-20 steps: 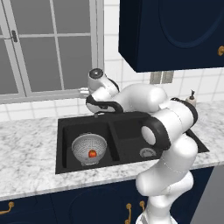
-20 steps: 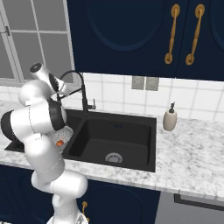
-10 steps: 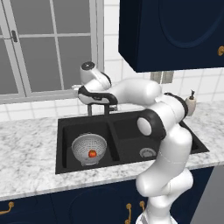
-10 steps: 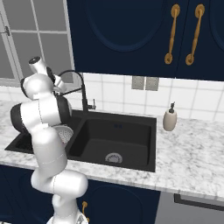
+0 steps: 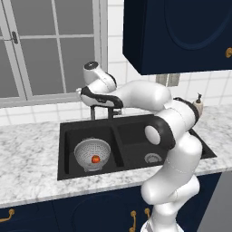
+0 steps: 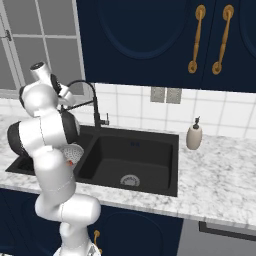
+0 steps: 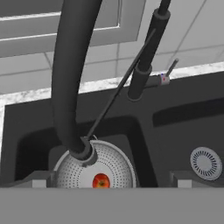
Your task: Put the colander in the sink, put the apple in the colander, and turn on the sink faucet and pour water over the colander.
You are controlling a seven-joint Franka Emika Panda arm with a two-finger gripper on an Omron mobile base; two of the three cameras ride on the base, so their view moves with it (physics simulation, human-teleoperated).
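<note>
Left basin of the sink (image 5: 68, 154): colander (image 5: 92, 153) sits at roughly 9 o'clock from the centre divider, apple (image 5: 95, 159) inside it, near the bottom. So the first two steps look done. In the hand view the colander (image 7: 95, 170) is at 6 o'clock, apple (image 7: 101, 180) in it, and the faucet (image 7: 72, 83) spout end hangs right above the colander rim at about 11 o'clock of the bowl. No water visible.

Middle: gripper (image 5: 100, 111) is up by the faucet, behind the divider, jaws spread fully wide and holding nothing. The small side lever (image 7: 168, 72) is at 2 o'clock in the hand view, apart from the fingers.

Right: empty right basin with drain (image 5: 152, 158); soap dispenser (image 6: 194, 135) on the counter at 3 o'clock, well apart.

Risks, as a guess: hand bumps the spout while reaching for the lever and swings it off the colander, so water misses; or the open fingers slide past the thin lever without moving it.
</note>
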